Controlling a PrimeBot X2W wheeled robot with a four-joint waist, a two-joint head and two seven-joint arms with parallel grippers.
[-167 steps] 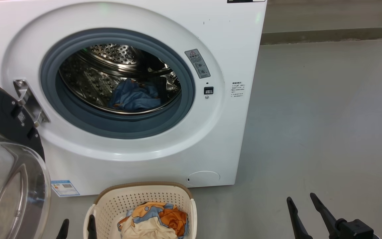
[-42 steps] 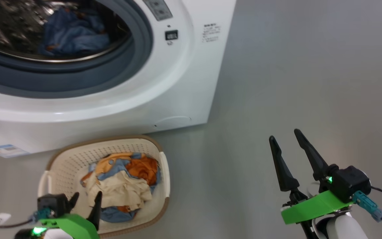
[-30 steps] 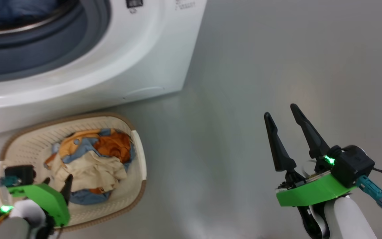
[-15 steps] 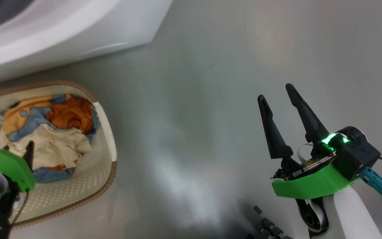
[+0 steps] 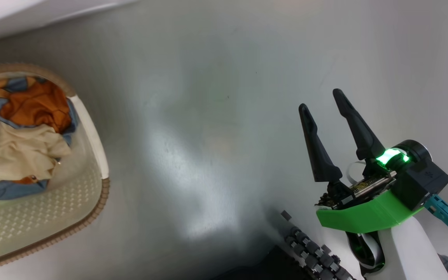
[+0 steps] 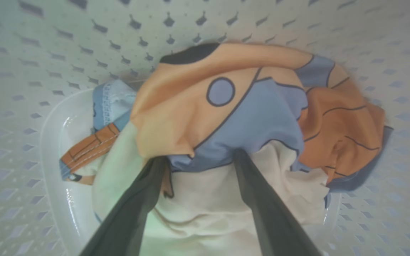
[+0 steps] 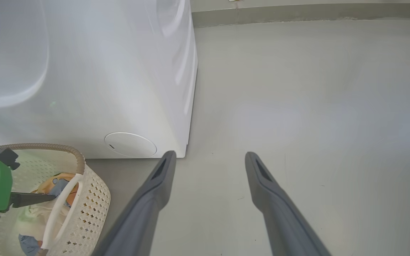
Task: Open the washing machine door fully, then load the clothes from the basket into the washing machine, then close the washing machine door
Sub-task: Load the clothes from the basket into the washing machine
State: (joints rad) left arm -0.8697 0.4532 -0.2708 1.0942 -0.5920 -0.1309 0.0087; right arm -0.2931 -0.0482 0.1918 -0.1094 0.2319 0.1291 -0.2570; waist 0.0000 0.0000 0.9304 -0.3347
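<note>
Jaws of the left gripper (image 6: 198,158) stand spread, tips against the clothes (image 6: 247,117) heaped in the basket (image 6: 30,71), nothing pinched yet. Advisable: sink deeper, then close on a thick fold. The right gripper (image 7: 210,154), spread and empty, hangs above the floor (image 7: 297,89). Its wrist view adds the washing machine (image 7: 84,71) behind the basket, absent from the left wrist view.

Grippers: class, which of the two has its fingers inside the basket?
The left gripper: its open fingers reach the clothes inside the basket; the right gripper hovers over the floor.
</note>
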